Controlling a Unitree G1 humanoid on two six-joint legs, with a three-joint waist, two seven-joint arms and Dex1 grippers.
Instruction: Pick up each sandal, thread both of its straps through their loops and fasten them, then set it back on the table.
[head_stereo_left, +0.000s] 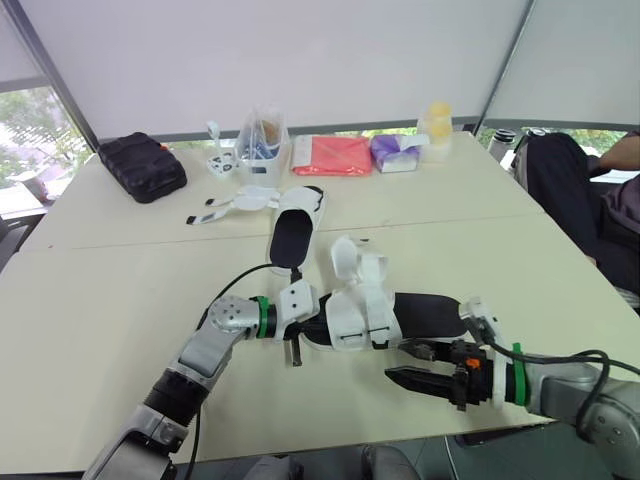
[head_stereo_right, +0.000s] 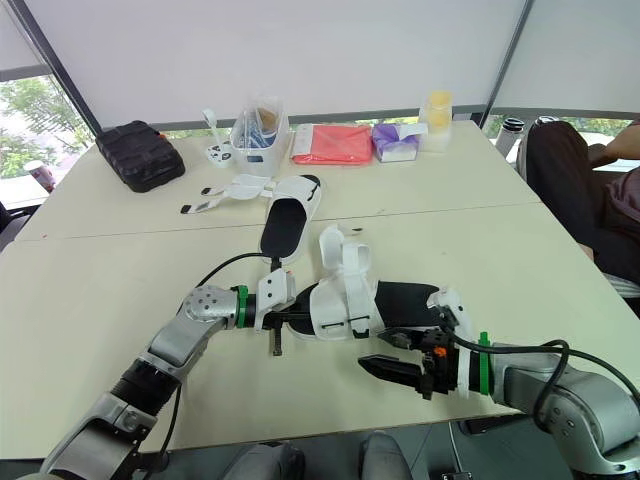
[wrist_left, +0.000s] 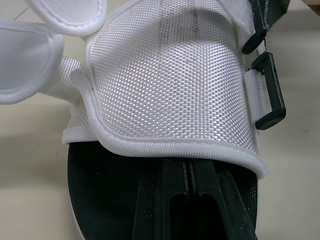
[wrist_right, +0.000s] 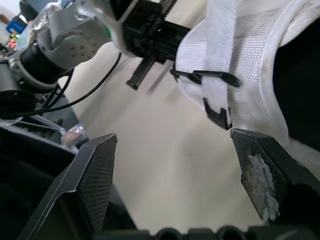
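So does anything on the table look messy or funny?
Yes, both sandals look undone. The near sandal has one white strap flopped open and sticking up instead of lying fastened. The far sandal has its loose straps splayed out sideways on the table.

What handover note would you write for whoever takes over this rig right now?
Left claw: shut, pushed into the near sandal's toe end.
Right claw: open, near that sandal's loops.
Far sandal: on the table, straps loose.
Done: one near strap threaded; the other stands unthreaded.
To do: thread the other three straps, fasten all four, set each sandal down.
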